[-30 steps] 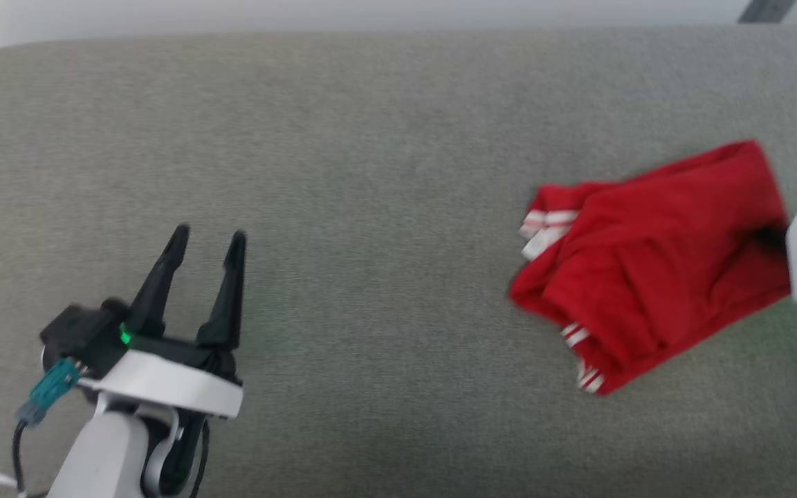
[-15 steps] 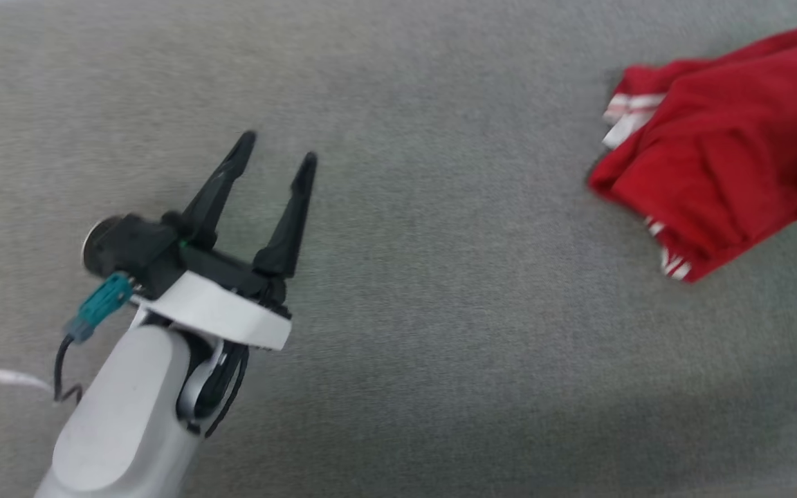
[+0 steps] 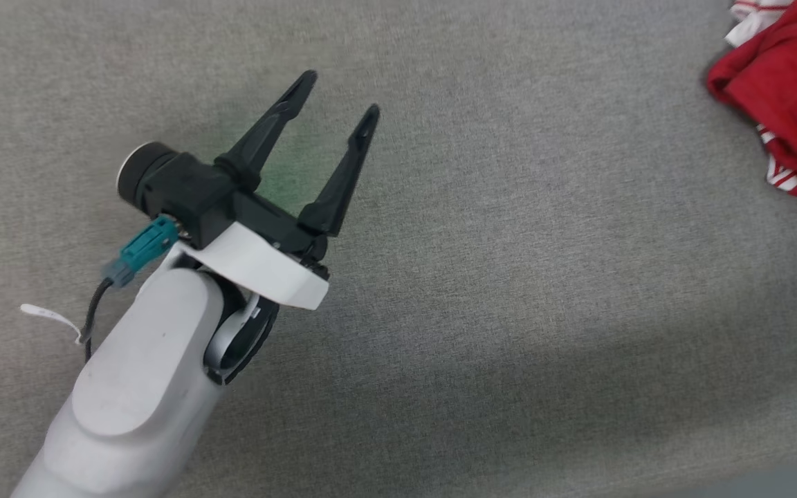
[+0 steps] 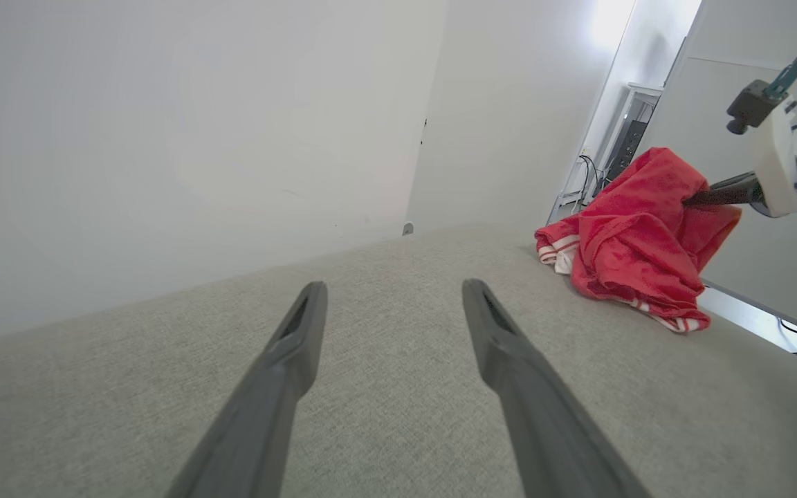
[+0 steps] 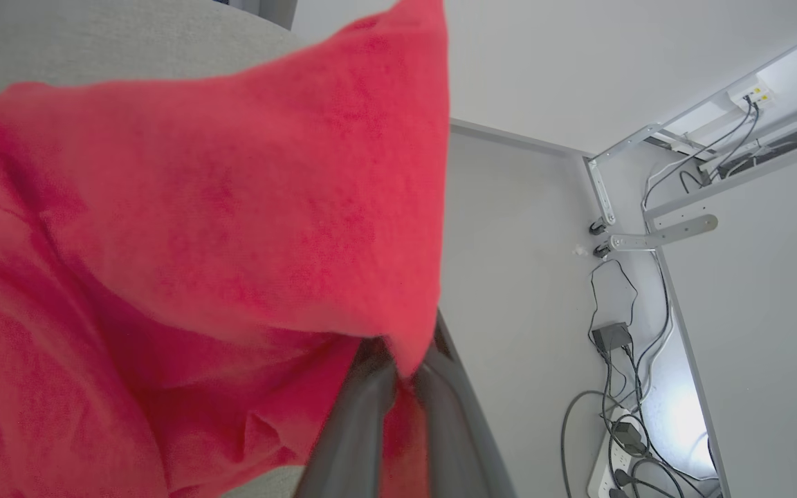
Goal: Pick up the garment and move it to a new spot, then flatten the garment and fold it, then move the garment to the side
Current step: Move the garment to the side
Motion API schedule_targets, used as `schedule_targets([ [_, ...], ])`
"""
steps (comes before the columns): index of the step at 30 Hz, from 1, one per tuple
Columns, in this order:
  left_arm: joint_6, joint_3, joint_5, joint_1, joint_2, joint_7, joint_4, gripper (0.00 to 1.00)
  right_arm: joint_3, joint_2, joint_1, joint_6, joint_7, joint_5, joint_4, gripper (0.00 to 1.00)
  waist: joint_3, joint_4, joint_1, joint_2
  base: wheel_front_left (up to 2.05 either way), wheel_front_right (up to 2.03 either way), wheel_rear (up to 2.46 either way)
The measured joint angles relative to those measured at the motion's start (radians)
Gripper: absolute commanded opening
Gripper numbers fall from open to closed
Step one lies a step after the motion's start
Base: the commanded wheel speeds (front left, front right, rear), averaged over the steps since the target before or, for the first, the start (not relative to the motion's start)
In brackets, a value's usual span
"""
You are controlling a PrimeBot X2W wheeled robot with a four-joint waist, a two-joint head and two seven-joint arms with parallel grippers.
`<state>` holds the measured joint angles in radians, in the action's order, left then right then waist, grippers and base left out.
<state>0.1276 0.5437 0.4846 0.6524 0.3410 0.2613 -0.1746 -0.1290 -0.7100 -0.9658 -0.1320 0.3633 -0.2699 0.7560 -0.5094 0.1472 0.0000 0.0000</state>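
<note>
The broad grey fabric-covered counter (image 3: 509, 277) fills the head view, which has swung over the last second. That shift in the picture is the camera's doing, not proof of travel.

The small red jersey-style garment with red-and-white striped trim (image 4: 634, 242) is bunched well to the right of the left tool (image 3: 340, 93) and further from the robot. Its lower folds rest on the counter and one edge is raised.

The left tool stays spread as wide as before, holding nothing, well above bare counter.

Far to its right, the right tool (image 5: 404, 387) remains pinched tight on that raised red edge.

I judge this a carry in progress, since flattening would need both tools at the cloth.
</note>
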Motion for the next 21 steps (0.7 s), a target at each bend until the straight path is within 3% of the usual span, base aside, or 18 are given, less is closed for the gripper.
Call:
schedule_targets([
  [15,0.000,0.071,0.017,0.080,-0.016,0.000,-0.016,1.00,0.103,0.096,-0.070,0.000,-0.137,0.160,0.228,0.00,-0.066,-0.036,0.0000,0.0000,0.00,0.00,0.00],
  [16,0.000,0.070,0.018,0.080,-0.016,0.000,-0.016,1.00,0.111,0.100,-0.076,0.000,-0.145,0.162,0.242,0.09,-0.067,-0.039,0.0000,0.0000,0.00,0.00,0.00],
  [18,0.000,0.065,0.019,0.080,-0.012,0.000,-0.017,1.00,0.121,0.104,-0.090,0.000,-0.156,0.173,0.264,0.11,-0.070,-0.043,0.0000,0.0000,0.00,0.00,0.00],
  [19,0.000,0.062,0.021,0.080,-0.012,0.000,-0.016,1.00,0.130,0.105,-0.095,0.000,-0.167,0.179,0.275,0.69,-0.070,-0.044,0.0000,0.0000,0.00,0.00,0.00],
  [20,0.000,0.057,0.025,0.080,-0.011,0.000,-0.015,1.00,0.134,0.106,-0.101,0.000,-0.174,0.184,0.283,1.00,-0.070,-0.044,0.0000,0.0000,0.00,0.00,0.00],
  [21,0.000,0.053,0.026,0.079,-0.008,0.000,-0.013,1.00,0.135,0.107,-0.107,0.000,-0.179,0.188,0.292,1.00,-0.069,-0.043,0.0000,0.0000,0.00,0.00,0.00],
])
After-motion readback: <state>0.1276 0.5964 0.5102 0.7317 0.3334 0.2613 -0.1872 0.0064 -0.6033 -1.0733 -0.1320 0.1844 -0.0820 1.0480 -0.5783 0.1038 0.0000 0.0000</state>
